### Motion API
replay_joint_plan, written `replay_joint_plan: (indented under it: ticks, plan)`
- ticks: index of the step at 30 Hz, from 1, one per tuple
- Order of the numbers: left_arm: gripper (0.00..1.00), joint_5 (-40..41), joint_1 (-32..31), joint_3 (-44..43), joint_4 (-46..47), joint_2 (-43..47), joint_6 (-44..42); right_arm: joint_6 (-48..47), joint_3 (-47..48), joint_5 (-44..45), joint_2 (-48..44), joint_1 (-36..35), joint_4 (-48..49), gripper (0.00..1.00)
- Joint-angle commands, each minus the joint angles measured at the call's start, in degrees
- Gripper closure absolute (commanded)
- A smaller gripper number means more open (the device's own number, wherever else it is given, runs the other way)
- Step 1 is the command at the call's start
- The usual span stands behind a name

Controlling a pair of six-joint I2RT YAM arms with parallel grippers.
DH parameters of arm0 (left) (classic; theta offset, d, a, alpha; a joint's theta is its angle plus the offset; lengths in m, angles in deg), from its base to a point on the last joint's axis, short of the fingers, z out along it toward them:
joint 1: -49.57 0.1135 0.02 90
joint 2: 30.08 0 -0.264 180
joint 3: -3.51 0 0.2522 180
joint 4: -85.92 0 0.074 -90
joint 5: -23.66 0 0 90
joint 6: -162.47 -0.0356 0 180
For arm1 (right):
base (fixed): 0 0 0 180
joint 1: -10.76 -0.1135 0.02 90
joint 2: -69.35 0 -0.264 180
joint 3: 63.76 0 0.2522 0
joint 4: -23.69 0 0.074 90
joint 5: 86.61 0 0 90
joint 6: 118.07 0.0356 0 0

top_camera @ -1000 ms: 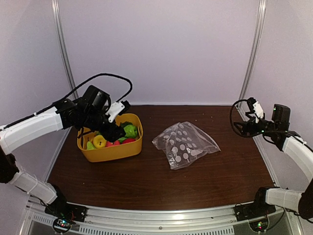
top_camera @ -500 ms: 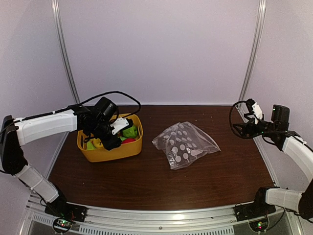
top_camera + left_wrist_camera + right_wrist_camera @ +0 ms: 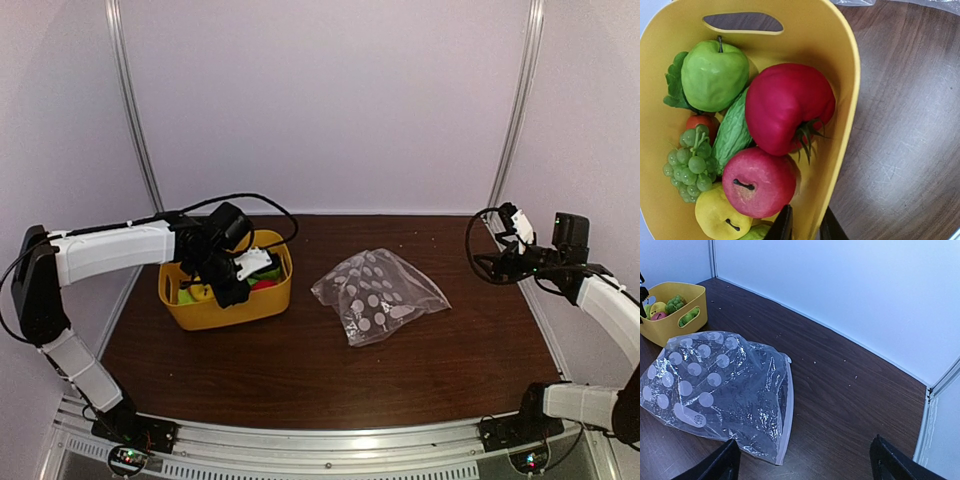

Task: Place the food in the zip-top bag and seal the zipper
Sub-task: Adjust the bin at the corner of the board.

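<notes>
Likely light, hard, slick: pinch the round red plastic toy apple [image 3: 757, 187] across its middle, with left hand [image 3: 807, 227] barely parted astride yellow plastic tub [image 3: 840, 100] wall, grip unclear, right hand [image 3: 805, 465] wide open, empty.

Dark wood-grain bench [image 3: 330, 370], scuffed. Pale lavender wall panels [image 3: 330, 100] on three sides. Metal corner post [image 3: 515, 110] rises just behind right pincer [image 3: 497, 262]. Light even, diffuse.

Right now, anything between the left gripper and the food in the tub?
Nothing visible. The yellow tub is open on top and the food lies uncovered. The left gripper appears to straddle the tub's rim, with one finger inside beside the red apple and one outside.
</notes>
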Motion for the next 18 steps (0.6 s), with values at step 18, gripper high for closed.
replay_joint_plan:
  ticks: [18]
  plan:
    - [1.0, -5.5, 0.3, -22.1, -1.6, -15.5, 12.3, -0.6, 1.1, 0.7, -0.3, -0.7, -0.8, 0.1]
